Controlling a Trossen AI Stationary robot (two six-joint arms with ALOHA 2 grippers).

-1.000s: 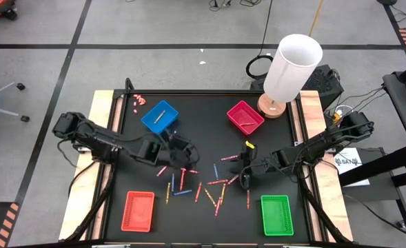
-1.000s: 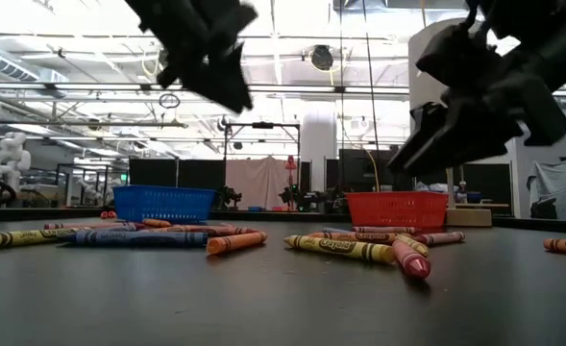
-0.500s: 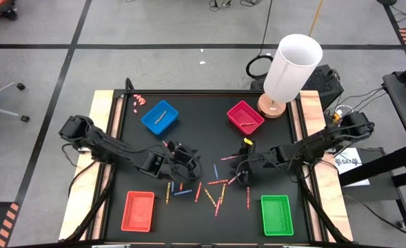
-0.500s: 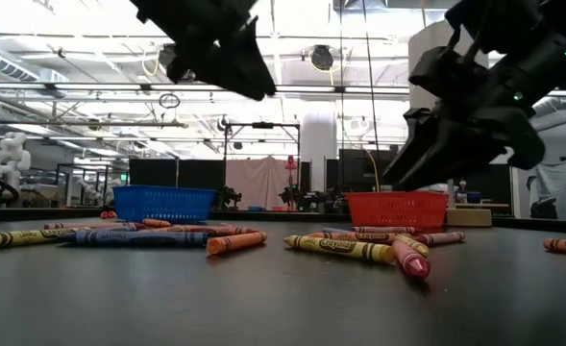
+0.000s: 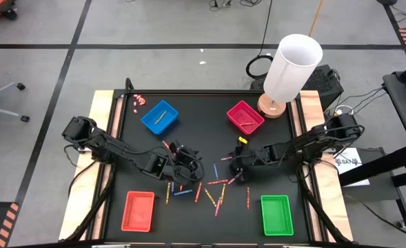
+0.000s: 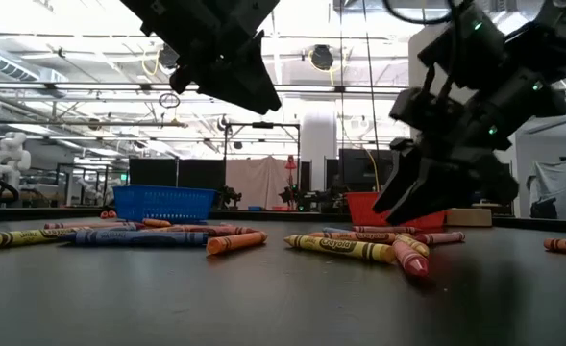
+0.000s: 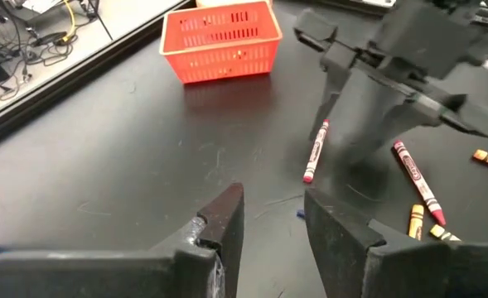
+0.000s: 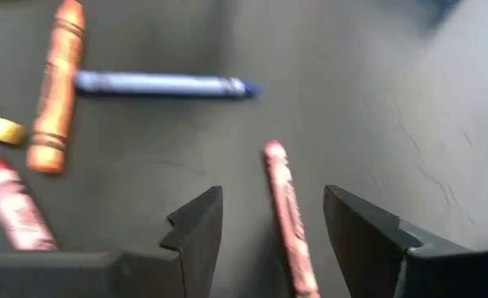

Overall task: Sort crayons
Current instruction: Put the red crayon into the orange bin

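Black counter (image 5: 137, 148) carries the crayons (image 5: 213, 189), scattered mostly between the red tray (image 5: 138, 211) and the green tray (image 5: 276, 214). Right claw (image 8: 270, 217) hangs low over them near the green tray's far side, fingers spread and empty, straddling 1 pink crayon (image 8: 287, 211). Left claw (image 7: 270, 211) hovers beyond the red tray, partly open, holding nothing. Picking is the step in hand; next, the right claw probably needs to drop and close.

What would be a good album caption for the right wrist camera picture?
Right end effector, fingers open, poised over a pink crayon on the black table.
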